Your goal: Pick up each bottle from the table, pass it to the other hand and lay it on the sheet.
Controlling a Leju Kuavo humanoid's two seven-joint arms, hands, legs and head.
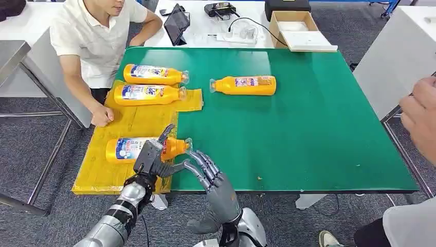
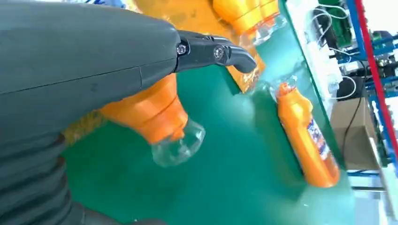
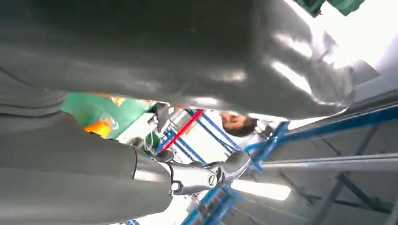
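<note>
Four orange bottles with clear caps lie flat. Two bottles [image 1: 154, 74] [image 1: 146, 94] rest at the far end of the yellow sheet [image 1: 133, 121]. A third bottle [image 1: 128, 149] [image 2: 159, 117] lies at the sheet's near end, its cap reaching over the green mat. My left hand [image 1: 149, 159] [image 2: 84, 70] hovers over that bottle's neck with its fingers [image 2: 216, 51] stretched out, not wrapped around it. The fourth bottle [image 1: 244, 85] [image 2: 307, 136] lies alone on the green mat. My right hand [image 1: 213, 180] [image 3: 141, 70] is just right of the left, at the table's front edge, fingers spread and holding nothing.
The green table [image 1: 308, 128] stretches to the right. A seated person [image 1: 92, 36] at the left rests a fist [image 1: 102, 116] on the sheet. Another person's hand [image 1: 421, 118] is at the right edge. A cardboard box [image 1: 295, 28] and tablet [image 1: 176, 23] sit behind.
</note>
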